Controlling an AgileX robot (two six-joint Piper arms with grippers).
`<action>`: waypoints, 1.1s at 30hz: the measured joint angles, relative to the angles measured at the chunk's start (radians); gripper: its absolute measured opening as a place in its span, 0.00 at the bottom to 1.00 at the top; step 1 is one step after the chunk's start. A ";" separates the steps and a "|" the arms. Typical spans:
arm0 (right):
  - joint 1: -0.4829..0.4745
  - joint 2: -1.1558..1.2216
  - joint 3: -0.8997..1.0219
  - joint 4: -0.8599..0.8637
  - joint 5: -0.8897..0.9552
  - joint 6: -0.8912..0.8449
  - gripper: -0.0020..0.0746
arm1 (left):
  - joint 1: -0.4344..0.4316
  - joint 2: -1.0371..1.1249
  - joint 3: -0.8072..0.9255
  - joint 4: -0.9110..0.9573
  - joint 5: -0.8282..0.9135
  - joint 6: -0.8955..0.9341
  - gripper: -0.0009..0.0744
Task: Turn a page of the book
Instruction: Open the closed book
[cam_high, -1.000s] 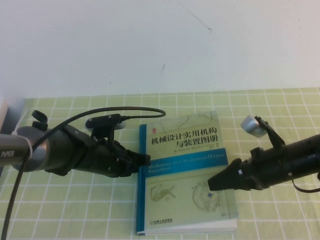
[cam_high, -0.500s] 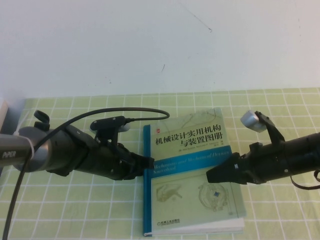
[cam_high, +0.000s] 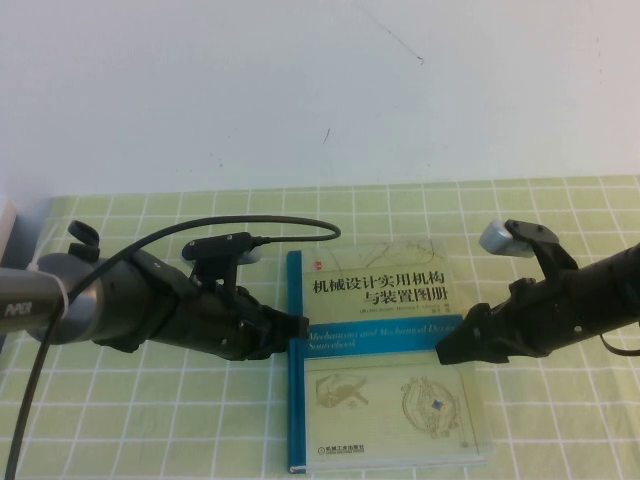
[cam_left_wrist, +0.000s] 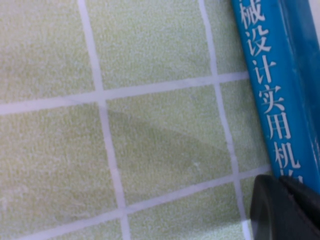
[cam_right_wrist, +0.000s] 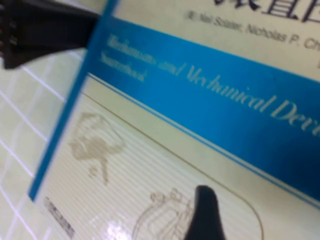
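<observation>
On the green checked surface (cam_high: 120, 420) I see the book (cam_high: 385, 400) lying closed near the front edge, cover up. It looks heavy and stiff, its cover glossy and probably slippery, so I'd lift at the free right edge. My left claw (cam_high: 297, 327) presses the blue spine (cam_left_wrist: 280, 95); it is shut. My right claw (cam_high: 447, 352) stands released over that right edge.

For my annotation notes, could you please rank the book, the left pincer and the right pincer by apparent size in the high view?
1. book, clearly largest.
2. left pincer and right pincer: look alike, both small dark tips at the book's edges; no ranking.
</observation>
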 joint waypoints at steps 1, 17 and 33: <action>0.000 0.000 -0.002 -0.025 -0.005 0.018 0.67 | 0.000 0.000 0.000 0.000 0.000 0.000 0.01; 0.000 0.054 -0.002 -0.023 0.060 0.029 0.67 | 0.000 0.000 0.000 0.000 0.000 0.008 0.01; -0.017 0.063 -0.002 0.165 0.186 -0.118 0.67 | 0.000 0.000 0.000 0.003 -0.021 0.012 0.01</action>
